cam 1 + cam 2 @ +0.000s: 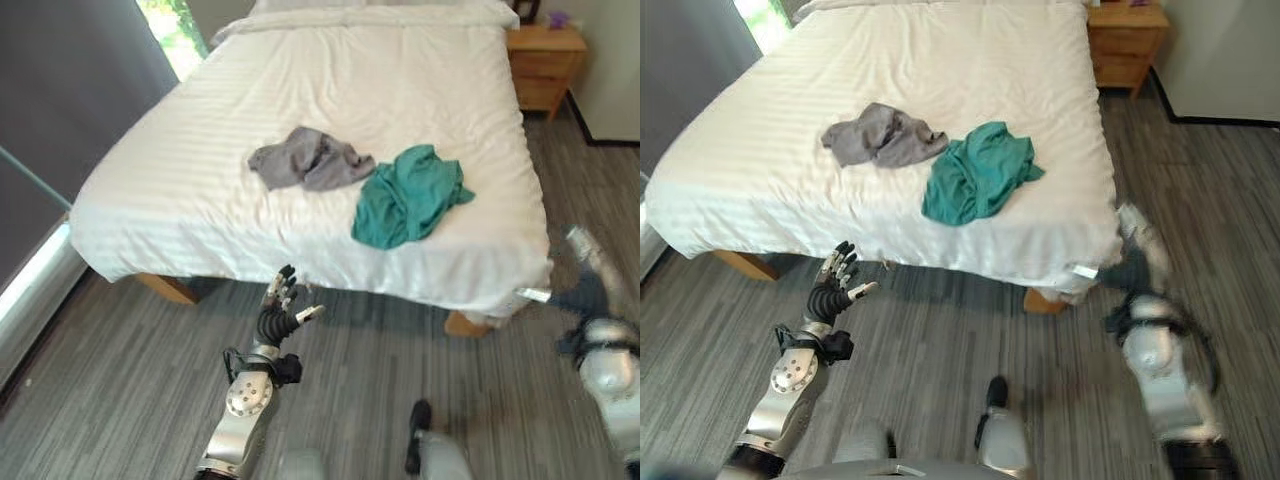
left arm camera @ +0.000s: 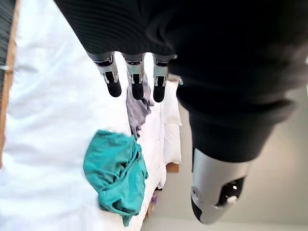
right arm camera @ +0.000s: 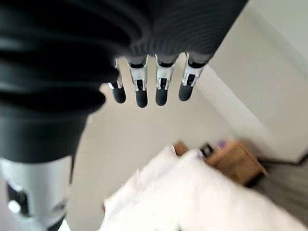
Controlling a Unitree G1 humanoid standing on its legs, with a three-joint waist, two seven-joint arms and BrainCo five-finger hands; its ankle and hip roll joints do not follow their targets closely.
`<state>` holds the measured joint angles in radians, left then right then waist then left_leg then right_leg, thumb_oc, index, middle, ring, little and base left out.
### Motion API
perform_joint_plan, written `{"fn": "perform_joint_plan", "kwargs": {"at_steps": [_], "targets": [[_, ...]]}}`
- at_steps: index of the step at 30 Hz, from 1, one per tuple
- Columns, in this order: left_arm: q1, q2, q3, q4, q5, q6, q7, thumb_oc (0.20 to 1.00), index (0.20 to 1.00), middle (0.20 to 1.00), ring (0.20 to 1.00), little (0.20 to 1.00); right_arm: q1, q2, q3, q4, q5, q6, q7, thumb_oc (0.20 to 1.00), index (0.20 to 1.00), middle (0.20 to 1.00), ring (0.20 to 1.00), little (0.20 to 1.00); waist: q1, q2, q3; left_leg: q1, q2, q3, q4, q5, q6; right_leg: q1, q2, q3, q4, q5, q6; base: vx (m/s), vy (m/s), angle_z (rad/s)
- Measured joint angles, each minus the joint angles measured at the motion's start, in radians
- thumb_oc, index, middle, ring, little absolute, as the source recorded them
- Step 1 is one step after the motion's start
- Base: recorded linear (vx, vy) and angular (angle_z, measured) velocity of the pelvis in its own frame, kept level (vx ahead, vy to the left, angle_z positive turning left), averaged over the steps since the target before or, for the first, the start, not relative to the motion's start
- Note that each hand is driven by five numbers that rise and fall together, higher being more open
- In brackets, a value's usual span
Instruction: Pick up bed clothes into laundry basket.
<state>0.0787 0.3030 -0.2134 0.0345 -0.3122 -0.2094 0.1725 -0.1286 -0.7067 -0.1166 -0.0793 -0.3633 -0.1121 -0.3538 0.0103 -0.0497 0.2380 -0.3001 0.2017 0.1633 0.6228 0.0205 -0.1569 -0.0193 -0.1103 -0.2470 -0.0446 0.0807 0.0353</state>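
The bed (image 1: 200, 150), largest in the room, runs from the near floor to the far wall under a white striped cover, with a wooden nightstand (image 1: 545, 62) at its far right corner. No laundry basket is to be seen from here.

On the near half of the cover lie the two garments. The teal garment (image 1: 408, 196) is crumpled right of centre, close to the near edge. The grey garment (image 1: 308, 159) is bunched just to its left and slightly farther back; their edges appear to touch or nearly so.

Both are judged light, limp cloth: they will sag and trail when lifted, but neither slip nor break. The raised folds at the middle of each heap offer the best hold, since a pinch at an edge would let the rest drag over the bed.

The left hand (image 1: 283, 312) is raised over the floor just short of the near bed edge, fingers (image 2: 137, 82) straight and loosely spread, holding nothing. The right hand (image 1: 1138, 243) is by the near right corner of the bed, its fingers (image 3: 161, 84) likewise extended side by side and empty.
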Motion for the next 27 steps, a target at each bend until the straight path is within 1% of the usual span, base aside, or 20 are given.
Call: {"fn": "perform_joint_plan", "kwargs": {"at_steps": [1, 2, 3, 4, 6, 7, 8, 9, 10, 11, 12, 13, 14, 15, 16, 17, 18, 21, 26, 27], "targets": [[0.009, 0.0, 0.001, -0.002, 0.0, -0.001, 0.0, 1.0, 1.0, 1.0, 1.0, 1.0, -0.016, -0.018, 0.009, -0.005, -0.012, -0.003, -0.008, 1.0, 1.0, 1.0, 1.0, 1.0, 0.001, 0.014, -0.008, 0.017, -0.003, -0.001, -0.158, 0.001, 0.003, 0.029, 0.028, 0.001, -0.023, -0.015, 0.012, 0.24, 0.19, -0.57], [0.018, 0.005, 0.002, -0.002, 0.0, -0.005, 0.001, 1.0, 1.0, 1.0, 1.0, 1.0, -0.029, -0.038, 0.02, -0.006, -0.025, -0.005, -0.012, 1.0, 1.0, 1.0, 1.0, 1.0, 0.004, 0.022, -0.011, 0.025, -0.007, -0.005, -0.317, 0.017, 0.015, 0.056, 0.064, 0.0, -0.033, -0.019, -0.036, 0.34, 0.218, -0.38], [0.023, 0.009, -0.001, 0.011, 0.0, -0.008, 0.001, 1.0, 1.0, 1.0, 1.0, 1.0, -0.023, -0.048, 0.031, -0.005, -0.029, -0.005, -0.016, 1.0, 1.0, 1.0, 1.0, 1.0, 0.011, 0.036, -0.022, 0.032, -0.007, -0.016, -0.435, 0.024, 0.024, 0.086, 0.093, 0.006, -0.055, -0.035, -0.018, 0.27, 0.046, -0.78], [0.04, 0.013, 0.007, 0.04, 0.0, 0.001, 0.001, 1.0, 1.0, 1.0, 1.0, 1.0, -0.033, -0.063, 0.086, 0.026, -0.031, -0.003, -0.015, 1.0, 1.0, 1.0, 1.0, 1.0, 0.018, 0.047, -0.032, 0.087, -0.008, -0.055, -0.652, 0.048, 0.048, 0.123, 0.146, 0.023, -0.055, -0.065, -0.05, 0.26, 0.06, -0.67], [0.064, 0.013, 0.007, 0.037, -0.001, 0.002, -0.002, 1.0, 1.0, 1.0, 1.0, 1.0, 0.016, -0.065, 0.086, 0.015, -0.034, 0.004, -0.006, 1.0, 1.0, 1.0, 1.0, 1.0, 0.022, 0.032, -0.038, 0.109, -0.039, -0.035, -0.649, 0.069, 0.076, 0.162, 0.154, 0.015, -0.054, -0.097, -0.077, 0.2, 0.049, -0.42], [0.077, 0.012, 0.004, 0.035, -0.001, 0.002, -0.002, 1.0, 1.0, 1.0, 1.0, 1.0, 0.025, -0.066, 0.086, 0.008, -0.039, 0.005, -0.006, 1.0, 1.0, 1.0, 1.0, 1.0, 0.019, 0.03, -0.042, 0.128, -0.058, -0.033, -0.641, 0.08, 0.09, 0.174, 0.156, 0.015, -0.054, -0.11, -0.068, 0.18, 0.061, -0.34], [0.088, 0.01, 0.004, 0.035, -0.001, 0.003, -0.005, 1.0, 1.0, 1.0, 1.0, 1.0, 0.021, -0.06, 0.086, 0.005, -0.051, 0.005, -0.005, 1.0, 1.0, 1.0, 1.0, 1.0, 0.023, 0.029, -0.042, 0.168, -0.084, -0.03, -0.657, 0.088, 0.101, 0.19, 0.153, 0.013, -0.054, -0.123, -0.047, 0.17, 0.075, -0.34], [0.094, -0.003, 0.003, 0.035, -0.003, 0.006, -0.012, 1.0, 1.0, 1.0, 1.0, 1.0, 0.021, -0.061, 0.087, 0.003, -0.051, 0.005, -0.002, 1.0, 1.0, 1.0, 1.0, 1.0, 0.013, 0.042, -0.05, 0.229, -0.126, -0.009, -0.698, 0.133, 0.148, 0.222, 0.157, 0.013, -0.051, -0.138, -0.024, 0.12, 0.054, 0.01], [0.089, -0.003, -0.001, 0.038, -0.003, 0.007, -0.02, 1.0, 1.0, 1.0, 1.0, 1.0, 0.022, -0.052, 0.087, 0.003, -0.05, 0.006, -0.002, 1.0, 1.0, 1.0, 1.0, 1.0, -0.004, 0.06, -0.059, 0.261, -0.125, 0.009, -0.718, 0.165, 0.187, 0.229, 0.168, 0.001, -0.007, -0.158, 0.005, 0.15, 0.07, 0.42], [0.075, -0.005, -0.005, 0.04, -0.005, 0.011, -0.022, 1.0, 1.0, 1.0, 1.0, 1.0, 0.02, -0.045, 0.094, 0.007, -0.05, 0.005, 0.001, 1.0, 1.0, 1.0, 1.0, 1.0, -0.005, 0.069, -0.054, 0.273, -0.116, -0.012, -0.718, 0.169, 0.196, 0.201, 0.158, 0.004, 0.076, -0.183, 0.031, 0.14, 0.065, 0.44], [0.067, -0.027, -0.005, 0.04, -0.04, 0.01, -0.024, 1.0, 1.0, 1.0, 1.0, 1.0, -0.025, -0.06, 0.171, 0.036, -0.05, 0.001, 0.021, 1.0, 1.0, 1.0, 1.0, 1.0, 0.012, 0.081, -0.068, 0.287, -0.108, -0.047, -0.717, 0.17, 0.204, 0.158, 0.118, 0.005, 0.071, -0.213, 0.038, 0.09, 0.039, 0.14], [0.073, -0.029, 0.003, 0.039, -0.041, 0.01, -0.025, 1.0, 1.0, 1.0, 1.0, 1.0, -0.046, -0.072, 0.195, 0.036, -0.05, -0.003, 0.035, 1.0, 1.0, 1.0, 1.0, 1.0, 0.03, 0.075, -0.077, 0.284, -0.124, -0.044, -0.717, 0.17, 0.204, 0.167, 0.076, 0.005, -0.049, -0.161, 0.047, 0.06, 0.022, -0.03], [0.069, -0.024, 0.005, 0.039, -0.042, 0.009, -0.026, 1.0, 1.0, 1.0, 1.0, 1.0, -0.079, -0.073, 0.215, 0.039, -0.05, -0.002, 0.039, 1.0, 1.0, 1.0, 1.0, 1.0, 0.048, 0.06, -0.076, 0.281, -0.149, -0.042, -0.717, 0.169, 0.204, 0.148, 0.022, 0.004, -0.068, -0.079, 0.066, 0.04, 0.01, 0.41], [0.057, -0.018, 0.004, 0.045, -0.042, 0.011, -0.03, 1.0, 1.0, 1.0, 1.0, 1.0, -0.097, -0.069, 0.223, 0.05, -0.05, -0.002, 0.041, 1.0, 1.0, 1.0, 1.0, 1.0, 0.036, 0.047, -0.077, 0.278, -0.174, -0.072, -0.718, 0.156, 0.186, 0.159, -0.019, 0.013, -0.062, -0.052, 0.087, 0.04, 0.003, 0.85], [0.049, -0.021, 0.004, 0.051, -0.043, 0.012, -0.03, 1.0, 1.0, 1.0, 1.0, 1.0, -0.102, -0.07, 0.227, 0.064, -0.05, 0.001, 0.046, 1.0, 1.0, 1.0, 1.0, 1.0, 0.031, 0.053, -0.079, 0.274, -0.175, -0.094, -0.718, 0.146, 0.176, 0.171, -0.02, -0.002, -0.061, -0.064, 0.089, 0.06, -0.003, 0.98], [0.051, -0.021, 0.006, 0.055, -0.054, 0.011, -0.03, 1.0, 1.0, 1.0, 1.0, 1.0, -0.115, -0.065, 0.247, 0.079, -0.05, 0.007, 0.054, 1.0, 1.0, 1.0, 1.0, 1.0, 0.052, 0.056, -0.079, 0.271, -0.171, -0.093, -0.717, 0.147, 0.176, 0.174, -0.015, -0.018, -0.061, -0.065, 0.088, 0.08, -0.014, 0.51], [0.082, -0.022, 0.02, 0.062, -0.083, 0.012, -0.028, 1.0, 1.0, 1.0, 1.0, 1.0, -0.194, -0.048, 0.359, 0.154, -0.05, 0.015, 0.081, 1.0, 1.0, 1.0, 1.0, 1.0, 0.096, 0.054, -0.078, 0.284, -0.161, -0.088, -0.717, 0.147, 0.176, 0.186, -0.002, -0.022, -0.061, -0.065, 0.088, 0.07, -0.016, 0.18], [0.137, -0.022, 0.022, 0.061, -0.113, 0.014, -0.03, 1.0, 1.0, 1.0, 1.0, 1.0, -0.254, 0.003, 0.437, 0.228, -0.05, 0.02, 0.108, 1.0, 1.0, 1.0, 1.0, 1.0, 0.143, 0.052, -0.078, 0.29, -0.152, -0.09, -0.718, 0.146, 0.175, 0.205, 0.01, -0.039, -0.061, -0.065, 0.088, 0.05, -0.02, 0.21], [0.17, -0.022, 0.033, 0.074, -0.15, 0.016, -0.03, 1.0, 1.0, 1.0, 1.0, 1.0, -0.312, 0.113, 0.508, 0.443, -0.049, 0.041, 0.124, 1.0, 1.0, 1.0, 1.0, 1.0, 0.187, 0.038, -0.077, 0.268, -0.151, -0.094, -0.718, 0.101, 0.113, 0.202, 0.019, -0.057, -0.061, -0.113, 0.072, 0.05, -0.029, 0.21], [0.17, -0.021, 0.037, 0.09, -0.153, 0.016, -0.03, 1.0, 1.0, 1.0, 1.0, 1.0, -0.322, 0.142, 0.524, 0.508, -0.047, 0.046, 0.124, 1.0, 1.0, 1.0, 1.0, 1.0, 0.194, 0.03, -0.073, 0.263, -0.153, -0.096, -0.718, 0.103, 0.114, 0.199, 0.016, -0.058, -0.061, -0.118, 0.072, 0.03, -0.023, 0.13]]}}
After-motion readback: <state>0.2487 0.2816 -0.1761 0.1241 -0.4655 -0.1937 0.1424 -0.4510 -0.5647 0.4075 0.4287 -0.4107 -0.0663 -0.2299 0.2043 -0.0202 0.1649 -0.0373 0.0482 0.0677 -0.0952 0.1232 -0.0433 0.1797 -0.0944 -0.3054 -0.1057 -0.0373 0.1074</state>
